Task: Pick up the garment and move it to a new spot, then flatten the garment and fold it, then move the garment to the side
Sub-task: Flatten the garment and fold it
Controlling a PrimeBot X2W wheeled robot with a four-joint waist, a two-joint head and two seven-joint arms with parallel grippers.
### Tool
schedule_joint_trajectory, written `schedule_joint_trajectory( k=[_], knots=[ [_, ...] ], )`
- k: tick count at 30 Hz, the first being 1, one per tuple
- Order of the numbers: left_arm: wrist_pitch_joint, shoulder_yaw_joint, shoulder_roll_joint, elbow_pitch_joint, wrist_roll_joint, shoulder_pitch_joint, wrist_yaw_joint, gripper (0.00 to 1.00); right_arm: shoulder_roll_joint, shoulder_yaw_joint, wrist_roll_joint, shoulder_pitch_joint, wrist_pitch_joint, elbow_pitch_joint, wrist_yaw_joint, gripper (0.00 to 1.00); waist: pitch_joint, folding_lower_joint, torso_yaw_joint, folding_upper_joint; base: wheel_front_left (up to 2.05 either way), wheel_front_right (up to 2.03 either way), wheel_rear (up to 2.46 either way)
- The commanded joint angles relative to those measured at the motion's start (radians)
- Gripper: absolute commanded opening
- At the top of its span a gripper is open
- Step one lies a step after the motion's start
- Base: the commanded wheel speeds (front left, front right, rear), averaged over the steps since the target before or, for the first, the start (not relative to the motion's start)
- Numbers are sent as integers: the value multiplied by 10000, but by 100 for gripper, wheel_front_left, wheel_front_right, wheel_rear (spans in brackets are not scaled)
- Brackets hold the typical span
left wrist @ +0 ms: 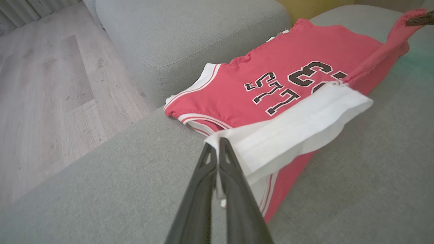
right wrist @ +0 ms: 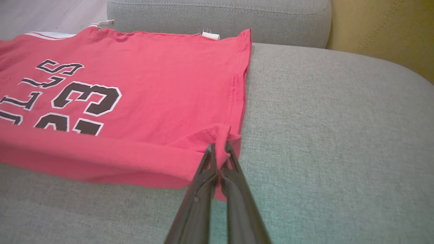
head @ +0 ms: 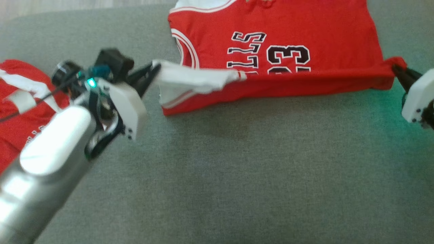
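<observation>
The garment (head: 291, 37) is a red basketball jersey with white trim and black lettering, spread on a grey couch cushion (head: 237, 176). My left gripper (head: 154, 71) is shut on its white-trimmed shoulder edge, lifted off the cushion; the left wrist view has the fingers (left wrist: 217, 152) pinching that white fabric (left wrist: 298, 125). At the far right, my right gripper (head: 396, 69) is shut on the jersey's red bottom corner, and its fingers (right wrist: 218, 150) clamp that bunched corner (right wrist: 217, 135) in the right wrist view. The near edge hangs stretched between both grippers.
A second red and white garment (head: 20, 112) lies at the left edge of the cushion. The couch backrest (right wrist: 217, 17) runs behind the jersey. Wooden floor (left wrist: 44, 88) lies beyond the couch edge. A yellow cushion (right wrist: 383, 30) sits at the far corner.
</observation>
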Motion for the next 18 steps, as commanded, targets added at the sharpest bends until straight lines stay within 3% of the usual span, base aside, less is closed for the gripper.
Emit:
schedule_joint_trajectory(
  k=[1,13,14,15,16,18],
  knots=[
    [-107,519,251,-10,141,-735,-26,0,-114,-125,-91,-196,-37,6,-9,0,205,-2,-78,0,0,0,0],
    [-1035,-283,-629,2843,1231,-2614,-195,0,937,-287,-623,-1321,-143,1366,-9,0,995,-2,-327,0,0,0,0],
    [-1129,-302,-713,3065,1284,-2702,-168,36,979,-335,-675,-1419,-264,1493,-9,9,1042,-2,-334,0,0,0,0],
    [-1253,-298,-804,3282,1331,-2788,-108,76,1037,-394,-753,-1528,-459,1621,-9,83,1086,-2,-343,0,0,0,0],
    [-1419,-248,-912,3501,1354,-2870,12,100,1122,-473,-800,-1618,-645,1768,-9,100,1121,-2,-345,0,0,0,0],
    [-1829,-149,-1145,3908,1422,-3038,283,100,1290,-608,-880,-1789,-1055,1991,-9,100,1191,-2,-341,0,0,0,0]
  ],
)
